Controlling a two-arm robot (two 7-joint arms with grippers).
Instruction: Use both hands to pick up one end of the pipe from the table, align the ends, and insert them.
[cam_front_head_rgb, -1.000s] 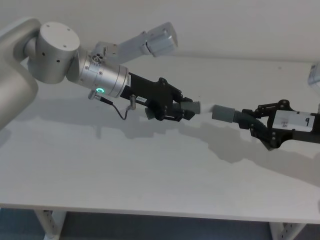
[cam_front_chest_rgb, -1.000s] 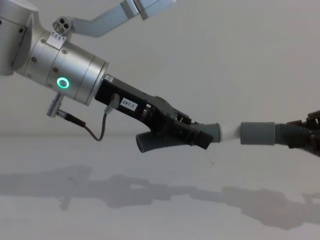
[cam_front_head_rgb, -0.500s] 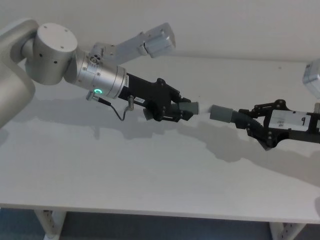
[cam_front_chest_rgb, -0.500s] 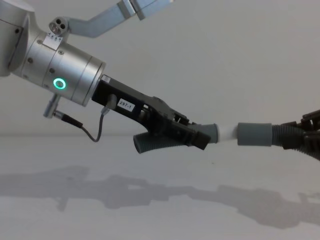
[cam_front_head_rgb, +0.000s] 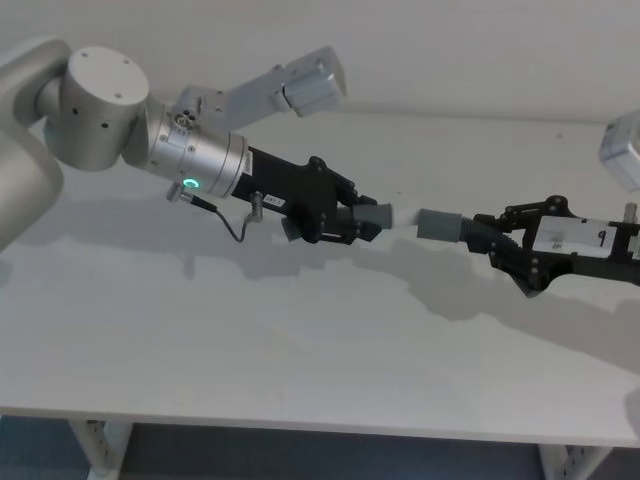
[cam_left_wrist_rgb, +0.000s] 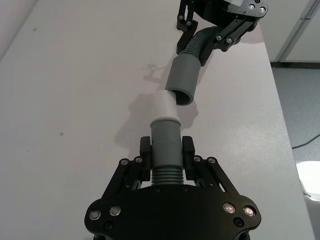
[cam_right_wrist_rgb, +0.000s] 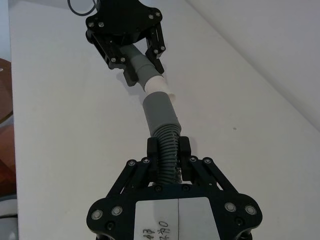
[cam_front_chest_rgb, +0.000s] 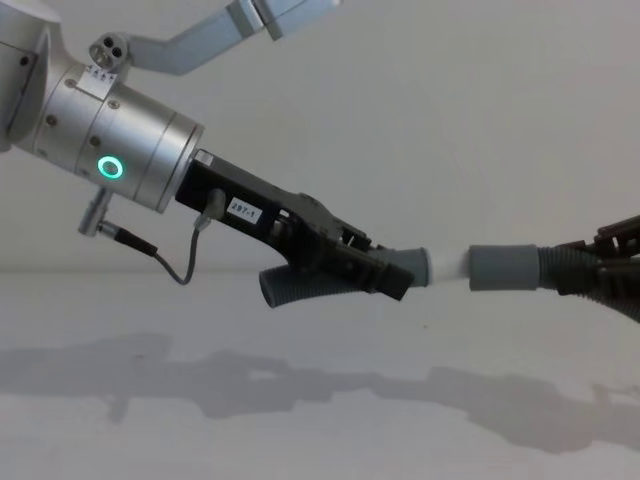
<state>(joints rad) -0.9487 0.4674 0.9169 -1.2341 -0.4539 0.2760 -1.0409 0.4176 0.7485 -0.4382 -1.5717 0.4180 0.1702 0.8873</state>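
- Black plastic left pincer (cam_front_head_rgb: 352, 218), above the table (cam_front_head_rgb: 300, 340), is clamped on the pipe piece with the white tip (cam_left_wrist_rgb: 163, 106).
- The tip sits at the mouth of the grey collar (cam_left_wrist_rgb: 182, 80); alignment looks nearly complete.
- Right pincer (cam_front_head_rgb: 500, 245) is clenched on the collar piece.
- Next: push the ends squarely together.

The right gripper (cam_front_chest_rgb: 622, 268) is cut off at the chest view's edge, its hold on the pipe (cam_front_chest_rgb: 545, 269) hidden.
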